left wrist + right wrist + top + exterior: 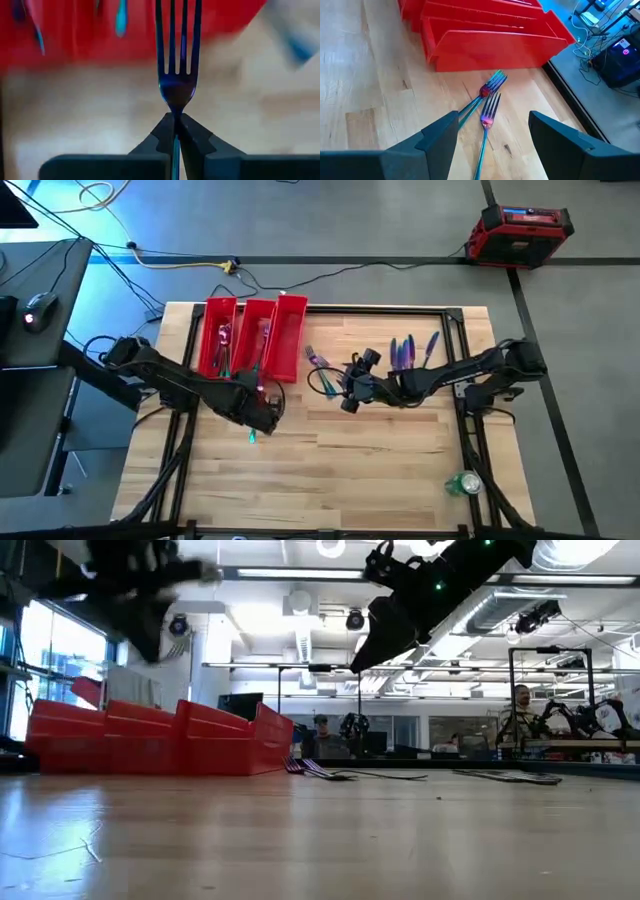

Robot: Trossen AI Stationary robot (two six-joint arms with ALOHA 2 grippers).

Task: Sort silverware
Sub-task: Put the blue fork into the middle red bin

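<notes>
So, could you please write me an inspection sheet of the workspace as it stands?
Surface: wooden table, framed by dark rails.
Job's things: red tray holds some silverware; three forks beside it; utensils farther right.
Clutter: green object near the table's front right.
Grippers: left gripper shut on a fork; right gripper open above the three forks.
Cables: yellow cable on the floor.
Surroundings: red case on the floor.

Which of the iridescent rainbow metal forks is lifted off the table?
The fork clamped in the left gripper; the three forks under the open right gripper lie flat.
</notes>
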